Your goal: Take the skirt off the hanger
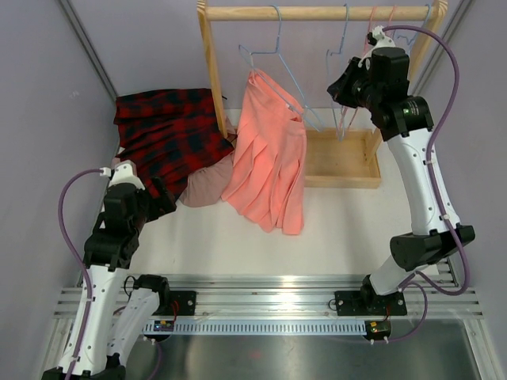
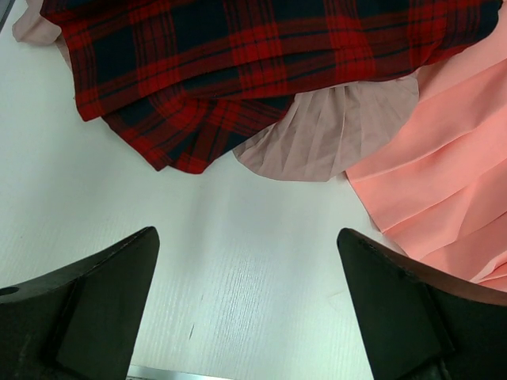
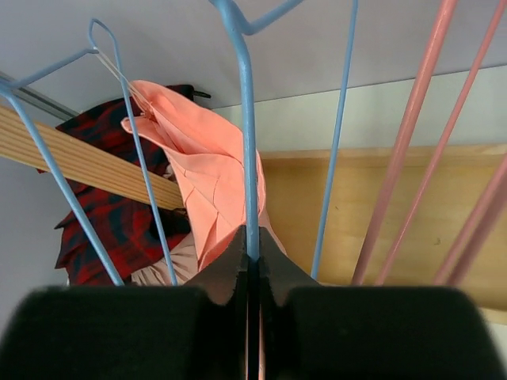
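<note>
Pleated coral skirt (image 1: 269,162) lopsided on hanger (image 1: 255,57); right jaws tight on blue wire (image 3: 247,158); left jaws apart

matt pleated cloth skirt (image 1: 269,158), smooth coated hanger (image 3: 246,142), bare wood rack (image 1: 317,13), plaid cloth (image 1: 170,127)

Rising from the aluminium rail (image 1: 269,305), the left arm (image 1: 111,237) and right arm (image 1: 420,182) have white tubular links between black joint housings. A purple cable (image 1: 453,71) loops along each arm. Black base blocks (image 1: 372,303) sit on the rail, each with a small circuit board (image 1: 378,328) beside it. The left end effector (image 2: 247,237) has matte black wedge fingers (image 2: 87,309). The right end effector (image 3: 252,253) is black too.
</note>
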